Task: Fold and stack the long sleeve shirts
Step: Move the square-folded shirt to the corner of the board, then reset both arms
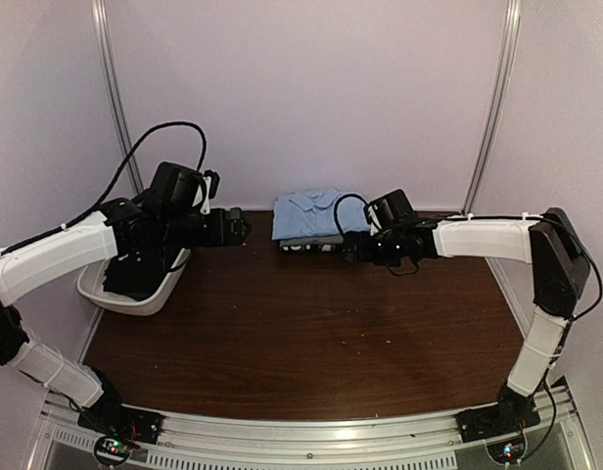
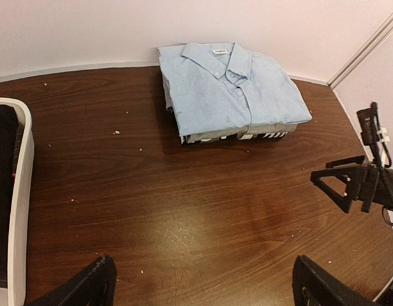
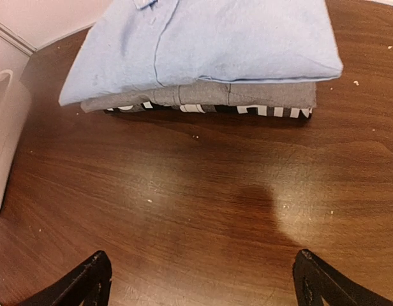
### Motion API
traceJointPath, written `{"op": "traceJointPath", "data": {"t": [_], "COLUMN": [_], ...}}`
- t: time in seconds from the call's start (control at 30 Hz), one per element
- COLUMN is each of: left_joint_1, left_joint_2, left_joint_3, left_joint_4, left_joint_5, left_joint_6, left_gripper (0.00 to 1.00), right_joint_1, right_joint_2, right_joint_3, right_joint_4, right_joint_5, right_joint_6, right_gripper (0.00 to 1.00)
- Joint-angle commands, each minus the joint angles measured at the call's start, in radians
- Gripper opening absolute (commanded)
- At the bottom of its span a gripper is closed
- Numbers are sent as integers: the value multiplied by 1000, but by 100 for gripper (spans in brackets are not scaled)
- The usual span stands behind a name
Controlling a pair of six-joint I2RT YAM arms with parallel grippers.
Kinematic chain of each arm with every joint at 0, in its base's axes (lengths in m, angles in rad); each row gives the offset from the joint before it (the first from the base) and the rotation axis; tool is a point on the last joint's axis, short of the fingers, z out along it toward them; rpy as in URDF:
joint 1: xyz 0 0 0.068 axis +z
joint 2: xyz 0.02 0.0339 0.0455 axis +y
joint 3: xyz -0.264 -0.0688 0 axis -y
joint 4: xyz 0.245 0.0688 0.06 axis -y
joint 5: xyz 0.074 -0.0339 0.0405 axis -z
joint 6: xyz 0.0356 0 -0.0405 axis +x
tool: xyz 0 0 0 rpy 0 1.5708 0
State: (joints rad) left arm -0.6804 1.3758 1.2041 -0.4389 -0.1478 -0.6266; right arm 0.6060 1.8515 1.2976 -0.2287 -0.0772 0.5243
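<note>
- Dark wooden table (image 1: pixel 301 333) runs out from the arm bases, flecked with pale crumbs.
- The left gripper (image 2: pixel 203 290) hovers above the wood, its fingers (image 2: pixel 94 284) spread wide — holding nothing and touching nothing.
- The right gripper (image 3: pixel 200 287) hangs over the table just in front of the stack, its fingers (image 3: pixel 88 284) also wide apart with nothing between them.
- At the table's left edge, under the left arm, sits a white bin (image 2: pixel 21 191) with dark cloth (image 2: pixel 2 191) inside.
- Further back the folded stack rests on the table: the light blue shirt (image 2: pixel 231 86) on top with its collar towards the wall, the grey shirt (image 3: pixel 247 94) directly beneath it, and a black-and-white striped garment (image 3: pixel 260 110) at the bottom.
- A pale wall (image 1: pixel 311 98) closes the scene just behind the stack.
</note>
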Motion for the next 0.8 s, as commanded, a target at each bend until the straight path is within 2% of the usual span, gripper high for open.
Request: {"op": "traceJointPath", "data": {"t": [0.0,0.43,0.77], "left_joint_1": [7,7,7], "left_joint_2": [4,-71,-136], "left_joint_3": [-2,-56,-112], "left_joint_4": [52,65,106], "left_joint_5": [13,-24,-69], "left_joint_6": [18,37,42], "left_gripper": [98,98,98], "right_joint_1": [5,5,6], "right_joint_2": [-167,-699,-890], "right_joint_3": [-108,-388,-452], "right_joint_4": [42,144,147], "right_joint_5": [38,158,166], "right_joint_6": [0,-14,-39], "right_gripper": [100,100,100]}}
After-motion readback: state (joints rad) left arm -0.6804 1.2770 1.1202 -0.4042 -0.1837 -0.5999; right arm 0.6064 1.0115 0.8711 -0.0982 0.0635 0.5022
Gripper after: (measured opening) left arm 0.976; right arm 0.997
